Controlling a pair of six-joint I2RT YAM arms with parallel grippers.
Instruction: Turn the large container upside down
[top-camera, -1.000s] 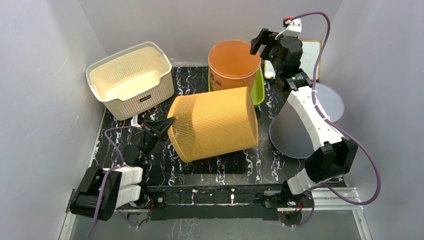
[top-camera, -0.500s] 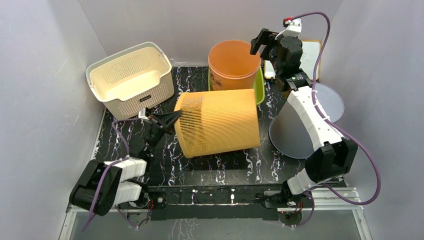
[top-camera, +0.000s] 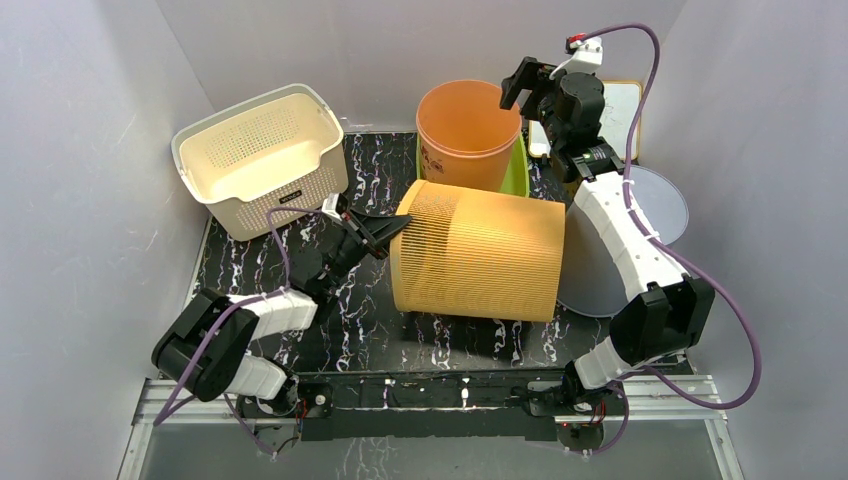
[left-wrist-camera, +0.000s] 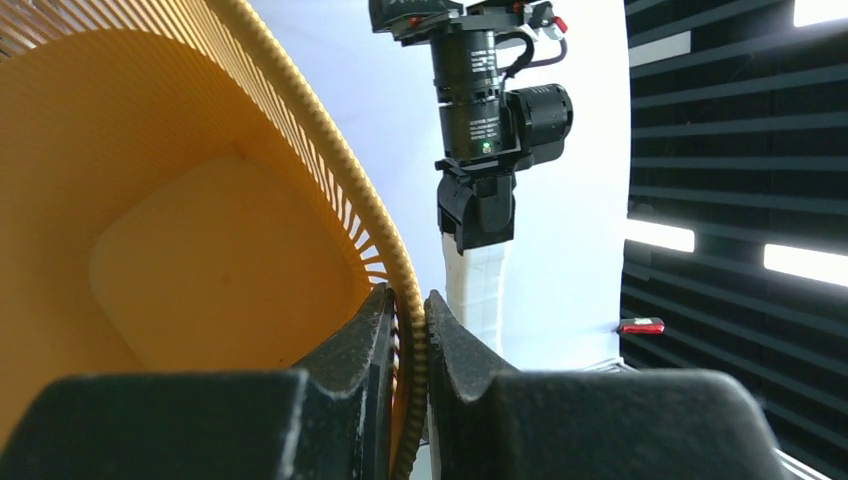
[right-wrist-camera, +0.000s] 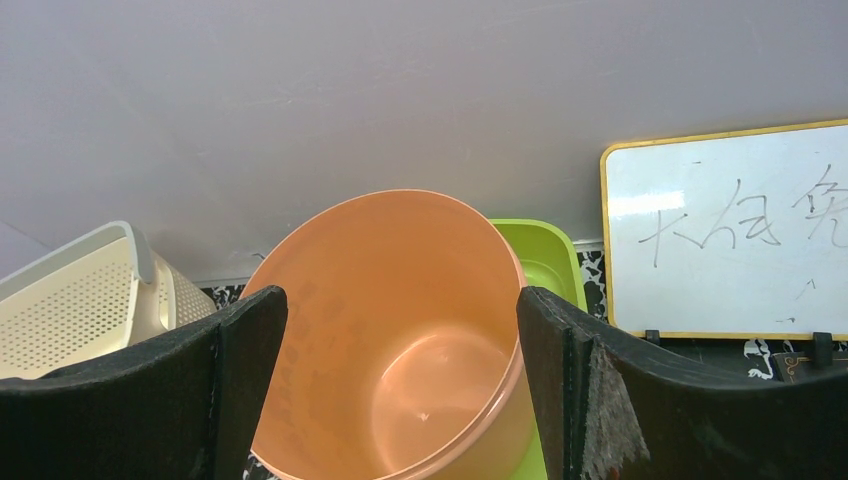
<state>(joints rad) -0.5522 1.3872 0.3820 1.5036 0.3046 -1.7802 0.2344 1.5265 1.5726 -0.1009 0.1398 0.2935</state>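
From above, the large container (top-camera: 480, 255) covers the 9 o'clock side of the grey disc (top-camera: 665, 205), and the orange bucket (top-camera: 468, 125) hides most of the green tray (top-camera: 518, 180). The right arm (top-camera: 615, 225) partly hides the whiteboard (top-camera: 625, 105).

The large container (top-camera: 480, 257) is yellow-orange, ribbed all over with fine slats. The bucket (top-camera: 467, 130) is orange with a small floral print, and the tray (top-camera: 519, 175) is lime green. The basket (top-camera: 262, 160) is cream, dotted with small holes. The worktop (top-camera: 350, 330) is black with white marbling. The whiteboard (right-wrist-camera: 720, 230) is white with a yellow frame, and the disc (top-camera: 665, 205) is grey.
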